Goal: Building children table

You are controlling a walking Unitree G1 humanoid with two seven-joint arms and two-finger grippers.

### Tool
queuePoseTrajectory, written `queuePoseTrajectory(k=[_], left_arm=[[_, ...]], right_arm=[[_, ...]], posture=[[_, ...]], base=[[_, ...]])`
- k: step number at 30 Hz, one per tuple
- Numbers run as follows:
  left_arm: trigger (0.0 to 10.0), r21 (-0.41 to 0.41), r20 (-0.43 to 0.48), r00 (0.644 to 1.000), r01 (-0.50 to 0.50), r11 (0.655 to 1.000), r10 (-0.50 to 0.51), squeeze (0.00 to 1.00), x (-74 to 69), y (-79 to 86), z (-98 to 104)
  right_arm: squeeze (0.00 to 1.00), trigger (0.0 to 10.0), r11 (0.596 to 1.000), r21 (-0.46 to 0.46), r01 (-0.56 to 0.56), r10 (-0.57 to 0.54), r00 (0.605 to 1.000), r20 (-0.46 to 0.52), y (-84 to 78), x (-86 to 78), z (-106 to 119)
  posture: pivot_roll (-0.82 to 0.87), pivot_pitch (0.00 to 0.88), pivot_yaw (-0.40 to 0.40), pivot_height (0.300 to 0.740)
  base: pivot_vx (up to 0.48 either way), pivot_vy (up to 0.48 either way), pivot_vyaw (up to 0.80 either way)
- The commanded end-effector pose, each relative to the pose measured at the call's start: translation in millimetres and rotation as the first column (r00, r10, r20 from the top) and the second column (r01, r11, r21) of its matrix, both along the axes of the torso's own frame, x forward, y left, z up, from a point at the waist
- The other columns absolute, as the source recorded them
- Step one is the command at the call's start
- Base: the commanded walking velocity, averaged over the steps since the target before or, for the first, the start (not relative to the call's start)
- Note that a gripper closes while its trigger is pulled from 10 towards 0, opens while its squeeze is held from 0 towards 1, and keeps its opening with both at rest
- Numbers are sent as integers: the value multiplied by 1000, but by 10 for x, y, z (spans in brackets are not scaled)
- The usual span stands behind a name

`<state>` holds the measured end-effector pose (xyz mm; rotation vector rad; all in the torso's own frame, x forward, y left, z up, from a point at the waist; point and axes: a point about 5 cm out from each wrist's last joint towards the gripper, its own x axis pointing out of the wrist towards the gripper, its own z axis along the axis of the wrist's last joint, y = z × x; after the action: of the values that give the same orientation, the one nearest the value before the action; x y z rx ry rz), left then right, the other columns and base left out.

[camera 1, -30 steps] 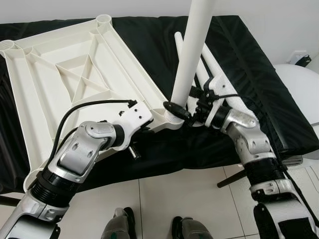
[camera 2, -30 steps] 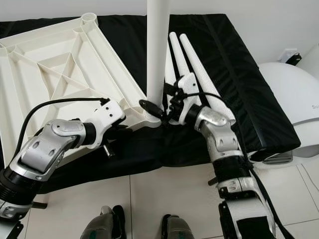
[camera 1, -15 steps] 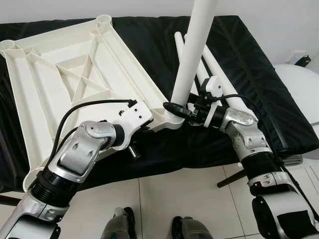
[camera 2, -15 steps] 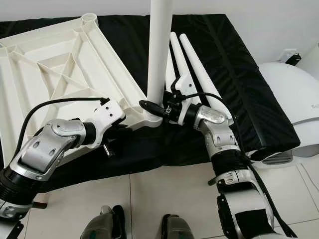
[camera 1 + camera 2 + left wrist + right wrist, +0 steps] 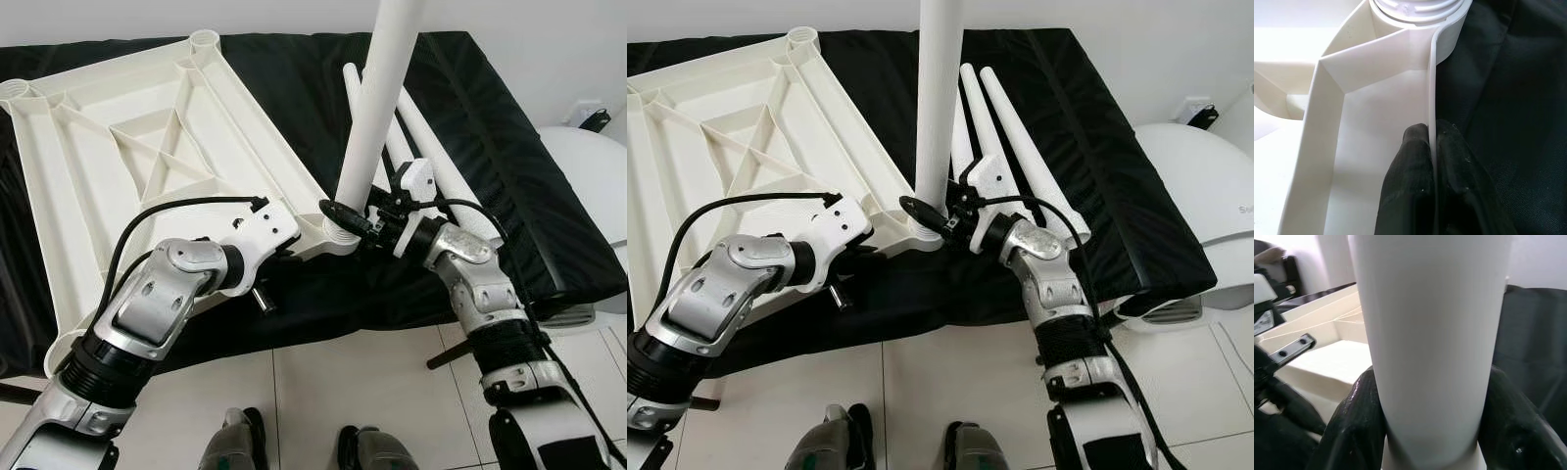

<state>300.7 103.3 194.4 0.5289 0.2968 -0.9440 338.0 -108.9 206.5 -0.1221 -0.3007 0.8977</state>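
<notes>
So the biggest thing here is the black padded bed (image 5: 509,147), stretching across the whole back of the scene, with white floor tiles (image 5: 323,392) in front of it. Lying upside down on it is the white tabletop (image 5: 127,147), ribs facing up, taking up the 9 to 11 o'clock side. Its near corner socket (image 5: 338,233) sits pretty much dead centre.

A white table leg (image 5: 377,98) stands upright-ish in that socket, tilted a bit toward 1 o'clock and running out the top of the picture. Three more spare legs (image 5: 1019,147) lie flat on the bed just behind it, pointing toward 12.

The right claw (image 5: 345,215) comes in from 4 o'clock and is clamped around the base of the standing leg, right above the socket; in the right wrist view you can see its black fingers (image 5: 1354,426) hugging both sides of the leg.

The left claw (image 5: 1432,147) reaches in from 8 o'clock and is pinched shut on the thin rim wall of the tabletop, just beside that same corner socket, one finger on each side of the wall
</notes>
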Motion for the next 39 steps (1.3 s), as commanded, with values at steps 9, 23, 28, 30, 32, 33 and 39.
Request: queuePoseTrajectory(k=[9,23,28,30,32,33,39], left_arm=[[10000,-11,18,999,-51,999,51,0,-14,16,2],[10000,-11,19,999,-44,999,45,0,-20,4,-1],[10000,-10,20,999,-40,999,41,0,-17,-3,1],[10000,-9,21,999,-38,999,38,0,-17,-5,2],[10000,-8,22,999,-37,999,37,0,-15,-7,3],[10000,-8,22,999,-36,999,37,0,-14,-9,5],[10000,-9,23,999,-37,999,37,0,-13,-11,4]], right_arm=[[0,0,962,109,249,-241,967,-82,107,-106,-171],[0,0,806,201,557,-544,830,-123,346,-365,-230],[0,0,793,205,574,-554,819,-147,393,-412,-259],[0,0,790,203,578,-559,816,-151,403,-427,-262],[0,0,787,203,582,-562,813,-155,410,-438,-264],[0,0,786,197,586,-564,810,-160,412,-440,-270],[31,10000,786,188,589,-563,808,-175,421,-446,-282]], posture=[[-5,196,-29,740],[-7,180,-28,740],[-10,179,-25,740],[-11,179,-26,740],[-10,178,-26,740],[-10,177,-27,740],[-11,177,-29,740]], base=[[0,0,0],[0,0,0],[0,0,0],[0,0,0],[0,0,0],[0,0,0],[0,0,0]])
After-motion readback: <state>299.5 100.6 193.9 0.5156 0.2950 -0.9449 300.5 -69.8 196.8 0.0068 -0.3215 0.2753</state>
